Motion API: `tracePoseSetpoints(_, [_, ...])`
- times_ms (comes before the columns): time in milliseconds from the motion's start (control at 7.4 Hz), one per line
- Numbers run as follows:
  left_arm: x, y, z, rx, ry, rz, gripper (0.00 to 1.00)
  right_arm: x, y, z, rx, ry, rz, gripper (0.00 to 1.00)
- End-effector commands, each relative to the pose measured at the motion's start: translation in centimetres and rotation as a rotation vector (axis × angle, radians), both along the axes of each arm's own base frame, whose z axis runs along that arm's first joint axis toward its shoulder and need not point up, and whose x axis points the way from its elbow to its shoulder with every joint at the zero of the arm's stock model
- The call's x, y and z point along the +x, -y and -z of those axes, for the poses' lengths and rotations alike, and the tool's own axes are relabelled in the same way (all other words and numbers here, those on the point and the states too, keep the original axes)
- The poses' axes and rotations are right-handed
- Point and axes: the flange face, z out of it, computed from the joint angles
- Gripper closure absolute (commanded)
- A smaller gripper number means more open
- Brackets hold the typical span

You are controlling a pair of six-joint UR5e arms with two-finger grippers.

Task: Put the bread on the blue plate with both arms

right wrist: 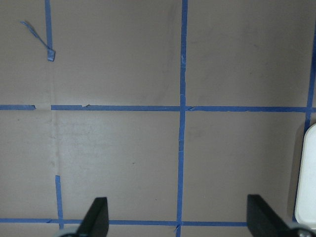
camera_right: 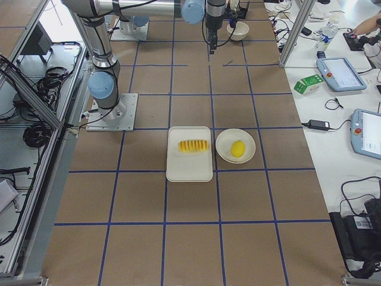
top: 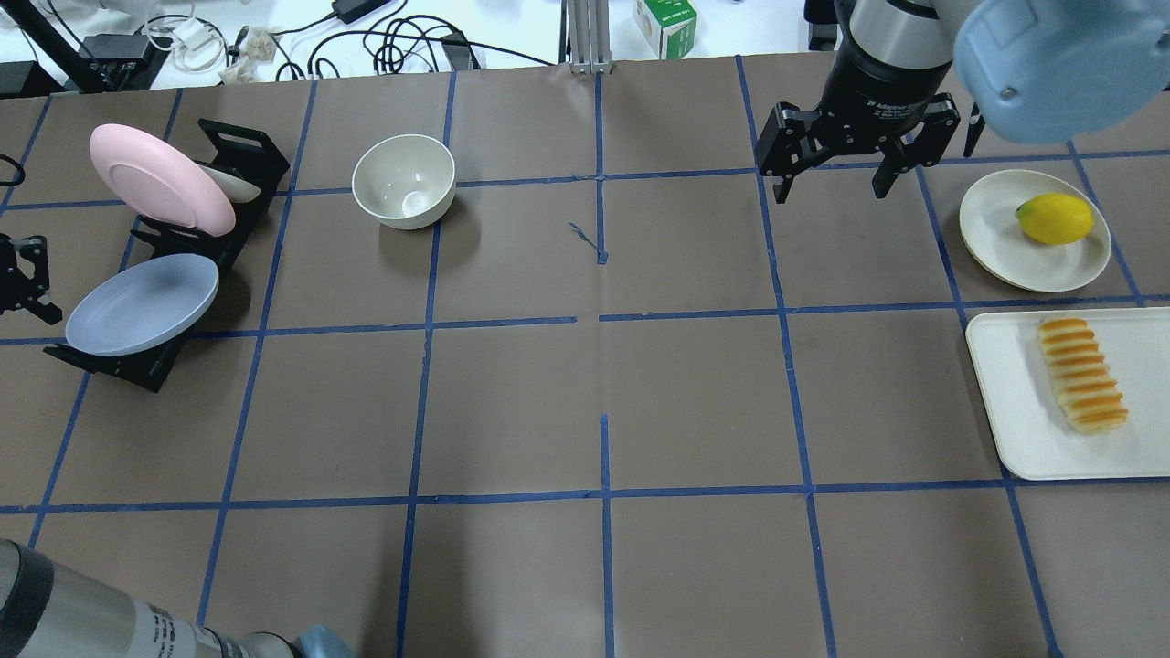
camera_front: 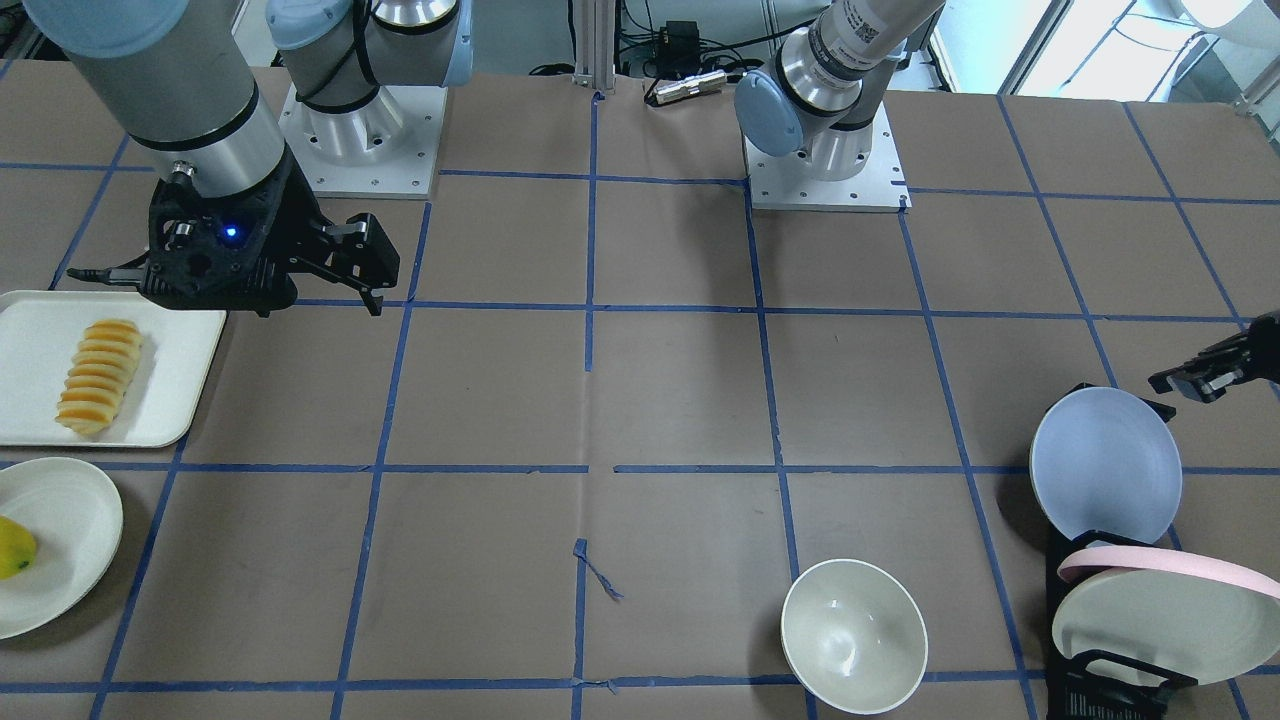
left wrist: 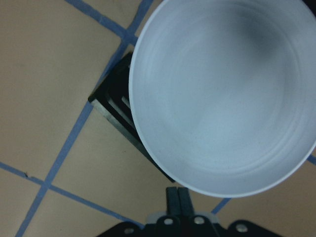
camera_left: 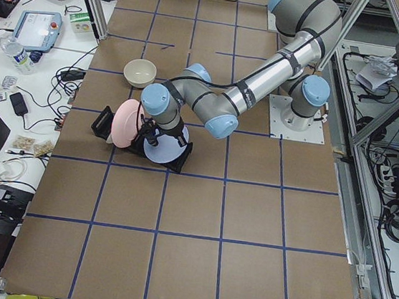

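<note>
One broad table (top: pixel 512 411), papered in brown and ruled into squares with blue tape. Beyond its far edge in the overhead view, tangled black cables (top: pixel 402 41) and a green carton (top: pixel 664 23) on a white bench. Seen from the right end, an aluminium frame post (camera_right: pixel 294 33) at the table's side and teach pendants (camera_right: pixel 337 72) on the bench past it.

Toward the robot's left end, a black rack (top: pixel 239 151) with a pink plate (top: pixel 160 178) standing tilted in it. Just beside the rack, nearer the table's middle, a cream bowl (top: pixel 404 180), upright. At the opposite end, a small cream plate (top: pixel 992 242) bearing a yellow lemon (top: pixel 1054 219), and just beside that a white tray (top: pixel 1015 411), partly cut off by the overhead view's edge.

Flat on the tray, well apart from the rack: the bread (top: pixel 1081 375), a short ridged loaf, yellow-orange bands between tan edges, about ten slices. Propped in the rack's end nearer the robot: the blue plate (top: pixel 142 303), pale, matte, plain, hollow face turned upward at a slant.

Left gripper (left wrist: pixel 178 197) with fingers pressed together and empty, right by the blue plate's rim; touching it or not, impossible to tell. Right gripper (top: pixel 834 187) with fingers spread wide, gripping nothing, hanging over bare paper near the lemon's plate and short of the tray.
</note>
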Motion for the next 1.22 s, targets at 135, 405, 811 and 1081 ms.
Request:
tracePoseSetpoints(135, [2.8,2.4,4.8,-0.091,0.050,0.046,0.65,-0.1,-0.1,0.0,0.009,-0.002,0.001,0.00])
tracePoseSetpoints(405, [4.6,1.8,7.8,-0.062,0.020,0.022,0.65,-0.9,0.3,0.1,0.001,-0.004,-0.002,0.00])
tracePoseSetpoints(811, [4.5,1.7,8.9,-0.050,-0.008,0.032,0.95,-4.3,1.1,2.0,0.043,-0.004,0.041,0.00])
tracePoseSetpoints(1081, [4.2,1.6,7.9,-0.062,-0.019,0.043,1.00,-10.7,1.0,5.2,0.104,-0.003,0.098,0.00])
